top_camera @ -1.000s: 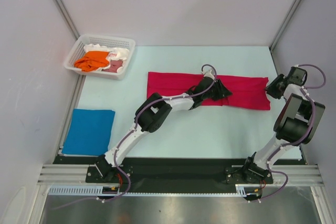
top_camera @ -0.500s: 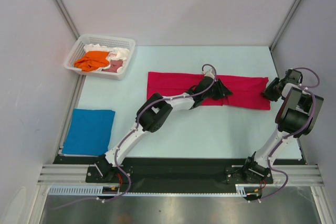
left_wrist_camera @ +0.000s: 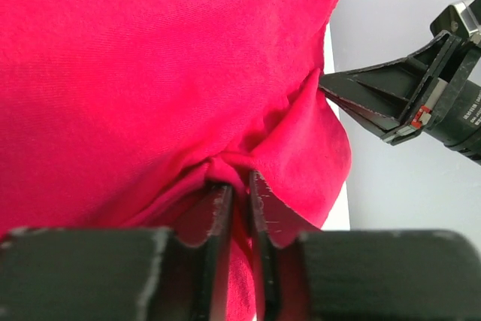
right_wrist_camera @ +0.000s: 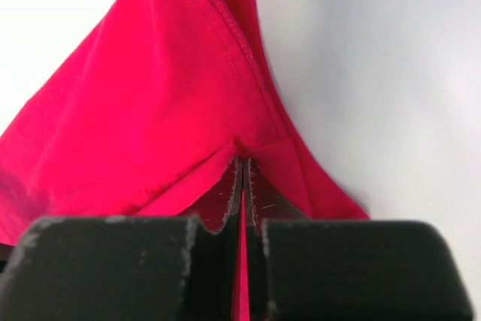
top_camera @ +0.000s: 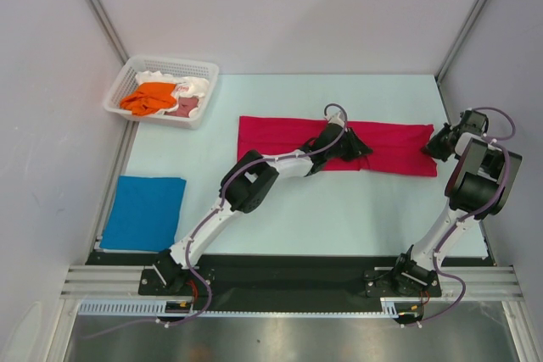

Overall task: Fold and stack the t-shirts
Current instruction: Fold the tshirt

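The crimson-red t-shirt (top_camera: 280, 135) lies as a long folded strip across the middle of the table. My left gripper (top_camera: 361, 147) is shut on a pinch of its cloth near the middle; the left wrist view shows the red fabric (left_wrist_camera: 150, 73) bunched between the fingers. My right gripper (top_camera: 431, 147) is shut on the shirt's right end, and its wrist view shows a red hem (right_wrist_camera: 225, 35) clamped between the jaws. A folded bright blue t-shirt (top_camera: 144, 212) lies flat at the near left. Orange (top_camera: 148, 97), dusty-pink (top_camera: 184, 106) and white (top_camera: 193, 86) shirts sit crumpled in the basket.
The white lattice basket (top_camera: 201, 69) stands at the far left corner. Grey walls and metal frame posts close in the table on the left, back and right. The right arm stands close to the right wall.
My right gripper has shifted slightly left and down onto the shirt's right end. The left arm has barely moved.
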Robot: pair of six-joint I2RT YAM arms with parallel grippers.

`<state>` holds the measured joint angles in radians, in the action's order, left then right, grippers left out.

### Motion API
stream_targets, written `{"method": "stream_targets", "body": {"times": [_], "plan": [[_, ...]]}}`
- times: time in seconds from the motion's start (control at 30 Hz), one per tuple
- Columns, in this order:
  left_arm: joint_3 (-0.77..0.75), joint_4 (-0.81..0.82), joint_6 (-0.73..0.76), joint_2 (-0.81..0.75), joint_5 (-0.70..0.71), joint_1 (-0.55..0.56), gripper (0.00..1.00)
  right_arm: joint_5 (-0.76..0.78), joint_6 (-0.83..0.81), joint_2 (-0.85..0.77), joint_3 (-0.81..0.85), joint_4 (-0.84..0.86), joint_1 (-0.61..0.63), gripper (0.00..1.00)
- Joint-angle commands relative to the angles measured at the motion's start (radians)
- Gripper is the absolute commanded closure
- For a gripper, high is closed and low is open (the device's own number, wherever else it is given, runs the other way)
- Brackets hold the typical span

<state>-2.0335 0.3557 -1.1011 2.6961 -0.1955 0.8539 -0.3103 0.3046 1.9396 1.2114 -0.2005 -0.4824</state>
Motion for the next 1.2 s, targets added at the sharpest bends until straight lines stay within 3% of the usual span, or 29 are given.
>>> {"method": "stream_targets", "body": {"times": [0.0,0.27,0.97,1.17], "plan": [[-0.047,0.023,-0.002,0.004,-0.004,-0.012,0.83,-0.015,0.01,-0.01,0.043,0.024,0.002,1.0],[-0.047,0.023,0.003,-0.01,-0.01,-0.016,0.91,-0.006,0.013,-0.019,0.082,0.013,-0.007,1.0],[-0.085,0.039,-0.031,0.021,-0.025,-0.033,0.79,-0.03,0.033,0.107,0.154,0.033,-0.007,1.0],[-0.077,-0.05,0.004,-0.014,-0.053,-0.035,0.57,0.043,0.033,0.065,0.204,-0.059,-0.001,0.88]]}}
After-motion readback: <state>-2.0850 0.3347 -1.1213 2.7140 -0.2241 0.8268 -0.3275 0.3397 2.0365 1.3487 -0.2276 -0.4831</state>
